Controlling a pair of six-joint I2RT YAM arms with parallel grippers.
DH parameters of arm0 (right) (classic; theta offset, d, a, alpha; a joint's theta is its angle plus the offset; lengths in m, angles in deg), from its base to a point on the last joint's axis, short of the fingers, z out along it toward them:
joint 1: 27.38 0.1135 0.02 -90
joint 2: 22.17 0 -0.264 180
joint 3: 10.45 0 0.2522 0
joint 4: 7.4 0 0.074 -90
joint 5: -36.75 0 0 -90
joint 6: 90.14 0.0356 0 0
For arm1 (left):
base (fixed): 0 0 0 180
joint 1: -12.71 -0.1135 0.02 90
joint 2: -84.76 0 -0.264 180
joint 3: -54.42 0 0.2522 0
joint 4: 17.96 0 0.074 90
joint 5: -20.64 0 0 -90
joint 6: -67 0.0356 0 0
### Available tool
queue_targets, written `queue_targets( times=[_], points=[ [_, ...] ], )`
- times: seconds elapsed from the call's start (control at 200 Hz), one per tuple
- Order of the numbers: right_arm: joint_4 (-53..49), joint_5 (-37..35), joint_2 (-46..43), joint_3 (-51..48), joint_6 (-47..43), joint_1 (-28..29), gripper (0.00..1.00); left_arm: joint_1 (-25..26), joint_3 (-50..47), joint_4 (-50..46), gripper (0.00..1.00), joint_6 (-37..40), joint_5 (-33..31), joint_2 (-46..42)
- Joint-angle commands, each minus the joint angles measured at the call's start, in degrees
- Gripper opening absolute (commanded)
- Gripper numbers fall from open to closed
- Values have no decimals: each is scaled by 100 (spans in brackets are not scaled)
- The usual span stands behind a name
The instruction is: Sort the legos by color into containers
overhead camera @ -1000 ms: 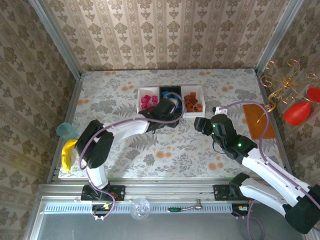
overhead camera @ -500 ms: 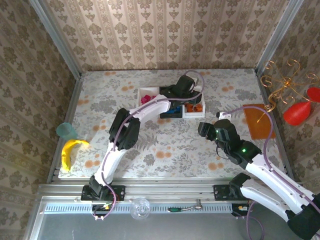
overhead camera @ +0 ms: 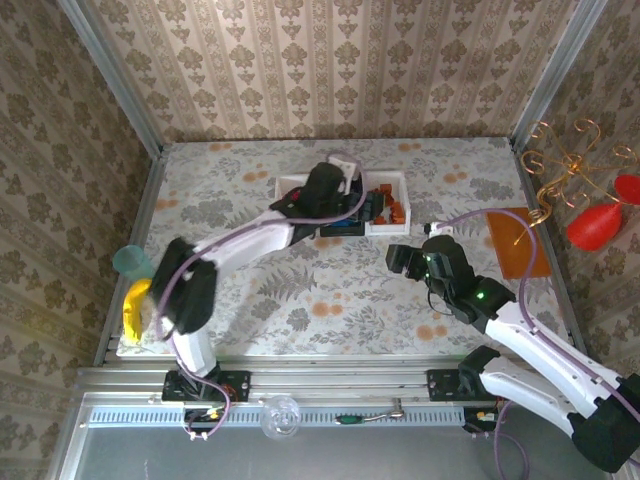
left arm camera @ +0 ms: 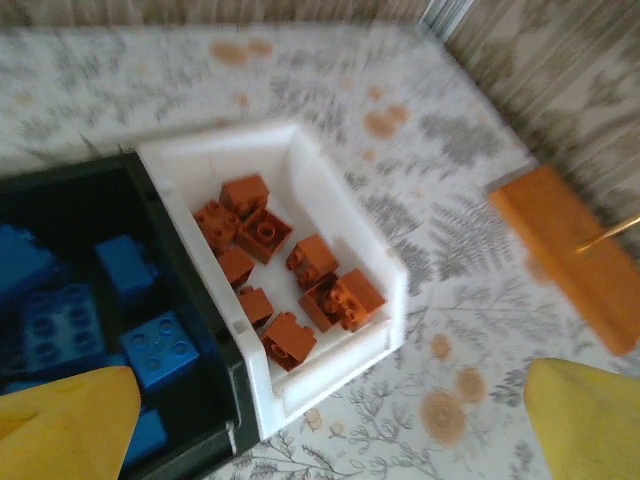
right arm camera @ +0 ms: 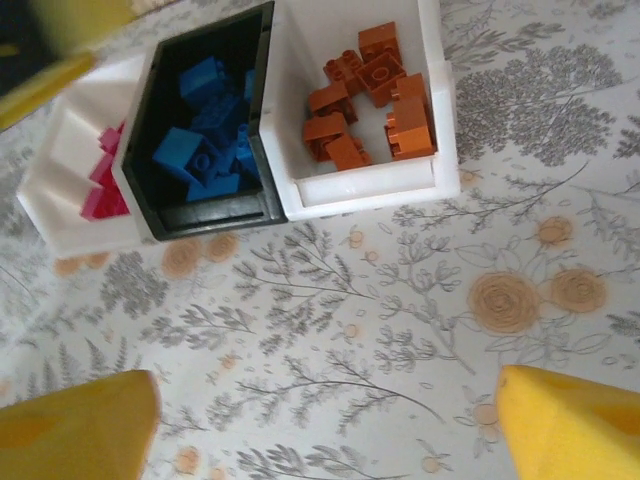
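Bright even light, soft shadows, left wrist view motion-blurred, yellow fingertips (left arm camera: 60, 420) out of focus

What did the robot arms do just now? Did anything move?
The left arm reached out over the orange bricks, then pulled back; the left end effector now hangs open above the black tray and the white tray of orange bricks. Whether it dropped a brick I cannot tell. The right end effector hardly moved and is open. The trays and the orange mat stayed put.
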Motion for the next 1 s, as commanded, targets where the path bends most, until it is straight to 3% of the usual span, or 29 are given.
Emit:
queue_targets(
  times=[0.0,0.165,0.31,0.5,0.625,0.77,0.995],
  points=[
    [328,-25,27,-63,-125,-11,100,-48,-1213,885,100,121,-351,-1145],
    [377,-471,54,-152,-163,-7,100,-147,-3000,789,100,544,-1559,-2988],
    [539,-649,79,-244,-150,-11,100,-612,-3881,73,100,603,-2424,-4341],
    [447,-1239,310,-145,101,-15,100,-1395,-5173,1072,100,1662,-3161,-5466],
    [382,-1529,502,60,-42,-40,100,-2272,-5307,1364,100,1936,-3235,-5215],
    [383,-2037,780,174,-106,-109,100,-3126,-5294,2138,100,2251,-3006,-4190],
    [752,-1995,1093,95,-572,-223,100,-3702,-5144,3654,100,2931,-2767,-2110]
  ],
)
